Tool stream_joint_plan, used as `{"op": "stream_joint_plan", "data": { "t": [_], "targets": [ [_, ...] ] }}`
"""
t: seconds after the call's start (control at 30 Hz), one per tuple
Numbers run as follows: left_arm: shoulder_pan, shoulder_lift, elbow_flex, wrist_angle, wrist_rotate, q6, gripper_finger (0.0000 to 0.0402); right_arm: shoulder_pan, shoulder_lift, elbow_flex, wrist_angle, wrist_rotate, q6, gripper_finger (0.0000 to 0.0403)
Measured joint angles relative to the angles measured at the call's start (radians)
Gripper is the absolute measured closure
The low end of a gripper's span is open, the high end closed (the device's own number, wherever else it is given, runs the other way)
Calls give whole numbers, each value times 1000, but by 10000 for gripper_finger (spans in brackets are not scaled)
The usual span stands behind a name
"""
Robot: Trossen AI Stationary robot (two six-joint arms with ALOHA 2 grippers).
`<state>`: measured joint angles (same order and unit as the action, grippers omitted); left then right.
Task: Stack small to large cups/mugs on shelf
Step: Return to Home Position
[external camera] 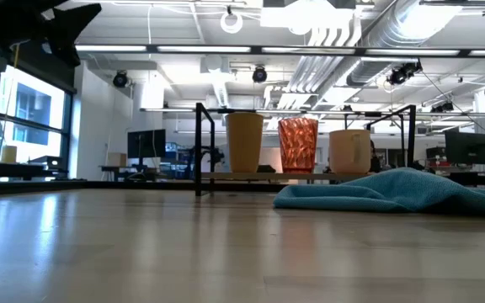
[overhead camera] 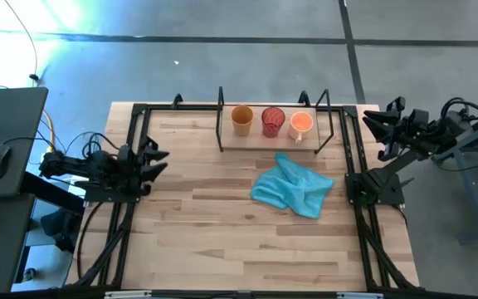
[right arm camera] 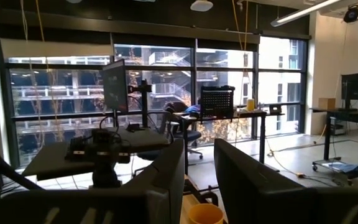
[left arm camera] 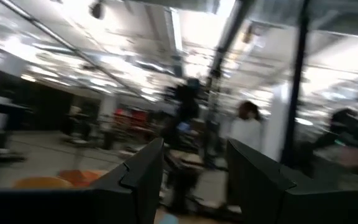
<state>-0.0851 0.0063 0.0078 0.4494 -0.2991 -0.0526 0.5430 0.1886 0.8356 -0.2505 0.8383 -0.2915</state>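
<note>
Yellow cup (overhead camera: 241, 118), red cup (overhead camera: 273, 121) and mug (overhead camera: 301, 124) line the shelf (overhead camera: 251, 142) at upper centre, so the left pincer (overhead camera: 153, 159) and right pincer (overhead camera: 373, 124), both released and empty, likely just need parking.

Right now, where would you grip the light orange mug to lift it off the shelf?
Probably its rim, jaws coming straight down: the mug stands upright, mouth open, at the shelf's right end, the red cup close beside it.

I've got tall windows (right arm camera: 148, 93) up (another building beyond the glass), a desk (right arm camera: 241, 114) and monitor (right arm camera: 115, 85) in front of them, white ducts (external camera: 377, 34) and strip lights (right arm camera: 297, 14) overhead, grey floor (overhead camera: 222, 66) below.
</note>
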Motion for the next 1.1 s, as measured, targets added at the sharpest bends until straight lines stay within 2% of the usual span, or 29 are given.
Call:
{"op": "stream_joint_plan", "data": {
  "t": [0.1,0.43,0.67,0.83,1.1],
  "targets": [
    [0,0,0,-60,68,-24,236,0,0,0,0,0,3,325],
    [0,0,0,-250,149,-67,236,0,0,0,-1,1,36,325],
    [0,0,0,-349,198,-87,236,0,0,0,-79,3,130,325],
    [0,0,0,-375,200,-89,236,0,0,0,-134,41,182,325],
    [0,12,1,-415,179,-214,236,0,0,0,-135,41,182,325]
  ]
}}
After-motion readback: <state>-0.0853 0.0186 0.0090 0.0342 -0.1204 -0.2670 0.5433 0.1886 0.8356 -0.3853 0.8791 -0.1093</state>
